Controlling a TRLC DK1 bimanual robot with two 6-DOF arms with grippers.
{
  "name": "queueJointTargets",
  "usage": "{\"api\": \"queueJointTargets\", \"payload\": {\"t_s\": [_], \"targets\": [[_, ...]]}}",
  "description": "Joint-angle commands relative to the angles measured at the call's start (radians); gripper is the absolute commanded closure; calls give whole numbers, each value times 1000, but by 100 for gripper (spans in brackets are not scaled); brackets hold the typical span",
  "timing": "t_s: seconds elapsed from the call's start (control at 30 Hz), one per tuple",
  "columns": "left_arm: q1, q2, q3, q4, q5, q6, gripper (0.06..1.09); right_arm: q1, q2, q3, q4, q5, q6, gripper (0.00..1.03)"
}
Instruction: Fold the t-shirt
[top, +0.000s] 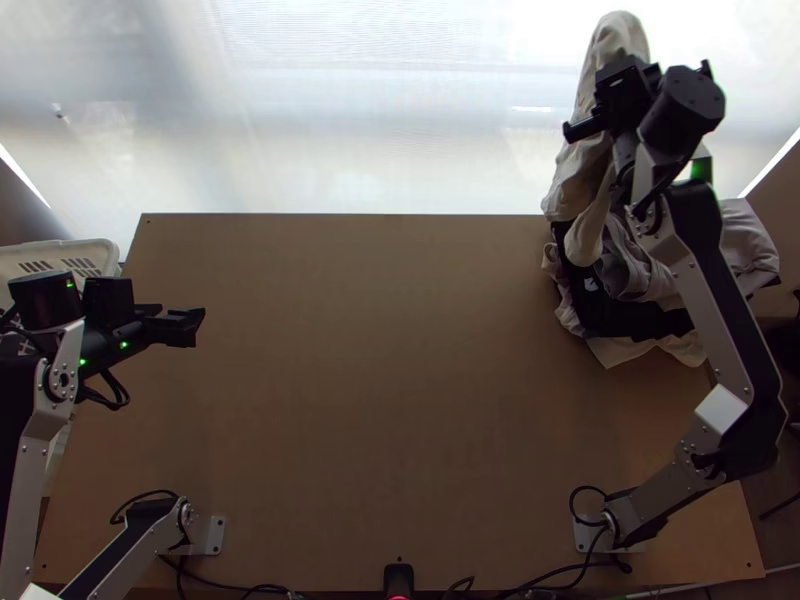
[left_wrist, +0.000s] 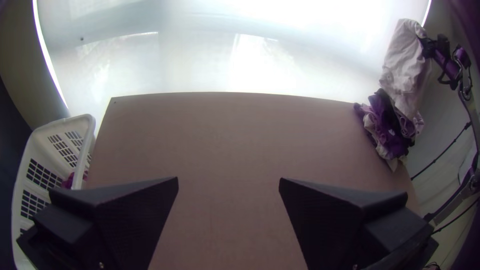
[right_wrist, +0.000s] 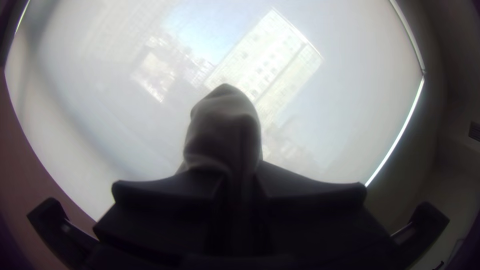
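At the top right of the top view, my right gripper (top: 622, 85) is raised, shut on a light beige garment (top: 582, 170) that hangs bunched down to a clothes pile. In the right wrist view a fold of that cloth (right_wrist: 223, 127) stands up between the closed fingers of my right gripper (right_wrist: 240, 175). My left gripper (top: 200, 328) is over the table's left side, held apart from any cloth. Its two fingers stand wide open in the left wrist view, where the left gripper (left_wrist: 228, 182) has bare tabletop between them. Which garment is the t-shirt I cannot tell.
A pile of dark, grey and beige clothes (top: 630, 315) lies at the far right corner of the table (top: 390, 400). A white slotted basket (top: 95, 252) stands off the left edge. Behind the far edge is a bright blind (top: 350, 120).
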Motion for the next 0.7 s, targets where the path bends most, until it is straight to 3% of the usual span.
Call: {"api": "queueJointTargets", "payload": {"t_s": [0.0, 0.43, 0.67], "targets": [[-6, 4, -9, 6, -7, 3, 10, -103, -3, 29, -70, -58, 57, 100], [-61, 27, -7, 6, -47, 7, 10, -550, -9, -123, -71, -281, 170, 100], [-97, 39, -7, 4, -70, 16, 10, -764, -21, -340, 1, -358, 183, 100]]}}
